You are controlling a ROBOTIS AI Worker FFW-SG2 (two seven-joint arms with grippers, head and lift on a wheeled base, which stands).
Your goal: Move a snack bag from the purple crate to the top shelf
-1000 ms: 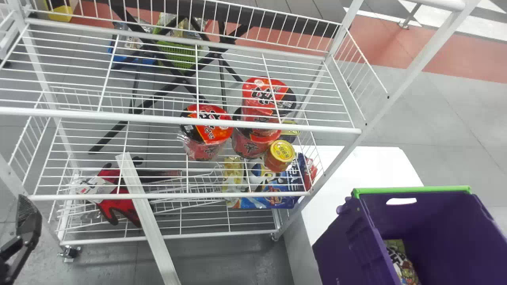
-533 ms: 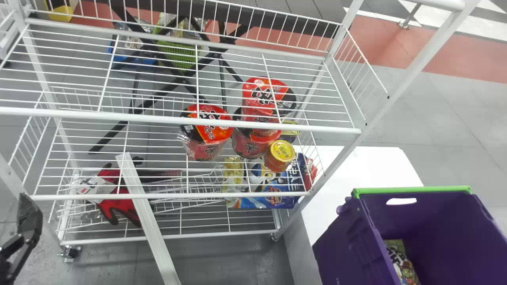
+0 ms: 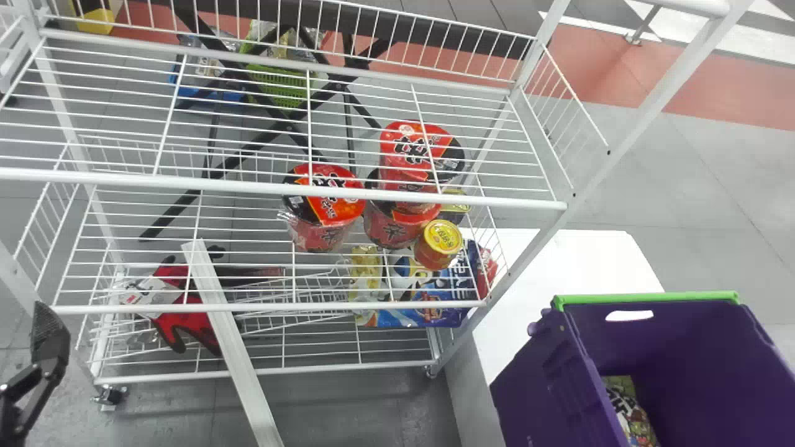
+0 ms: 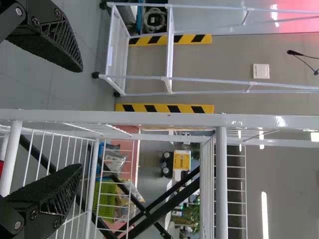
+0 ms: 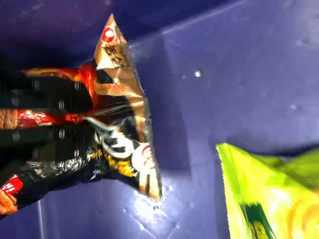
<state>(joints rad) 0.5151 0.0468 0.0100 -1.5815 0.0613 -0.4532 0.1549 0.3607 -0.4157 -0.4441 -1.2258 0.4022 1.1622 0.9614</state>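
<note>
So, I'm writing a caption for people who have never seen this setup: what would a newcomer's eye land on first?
Probably the purple crate with its bright green rim, at the head view's lower right. Next, the red-and-black noodle cups, seen through the upper wires of the white rack. In the right wrist view, the snack bag gripped by the right gripper inside the crate stands out.

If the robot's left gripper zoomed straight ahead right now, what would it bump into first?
Probably the white shelf post: in the left wrist view it runs between the fingertips of the left gripper. How far off it is isn't clear, so the open fingers might go around it.
</note>
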